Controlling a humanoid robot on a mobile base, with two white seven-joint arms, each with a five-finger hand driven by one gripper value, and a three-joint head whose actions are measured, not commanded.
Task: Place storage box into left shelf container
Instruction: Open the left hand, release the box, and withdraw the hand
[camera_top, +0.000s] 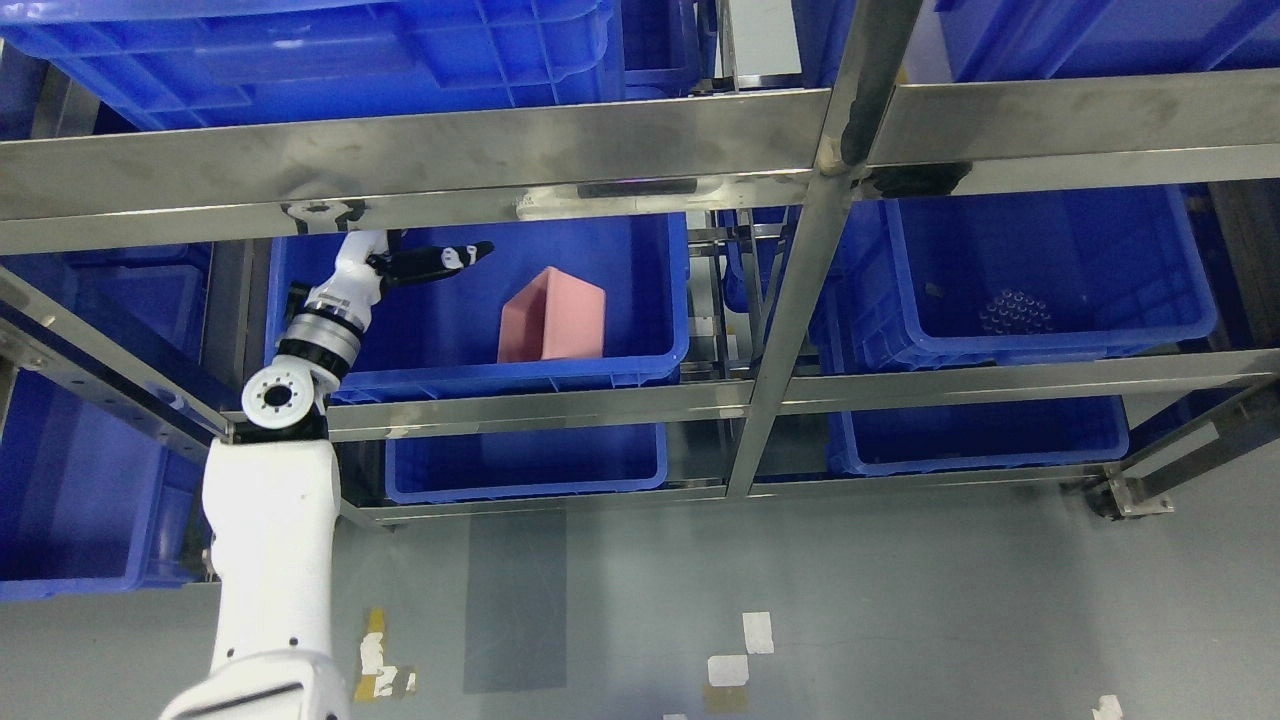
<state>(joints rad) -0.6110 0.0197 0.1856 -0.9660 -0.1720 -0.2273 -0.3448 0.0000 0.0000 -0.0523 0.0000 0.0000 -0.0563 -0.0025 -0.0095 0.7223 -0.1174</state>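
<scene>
A pink storage box (553, 316) lies tilted inside the blue shelf container (640, 300) on the left side of the middle shelf. My left arm comes up from the lower left and reaches into that container. My left hand (440, 262) is at the container's upper left, above and to the left of the pink box, apart from it. Its black fingers (470, 254) are stretched out toward the right and hold nothing. The right arm does not show.
A steel shelf frame (800, 290) crosses the view with a horizontal rail above the hand and an upright post right of the container. Another blue container (1050, 270) sits on the right; more blue bins stand above, below and at the far left. Grey floor lies in front.
</scene>
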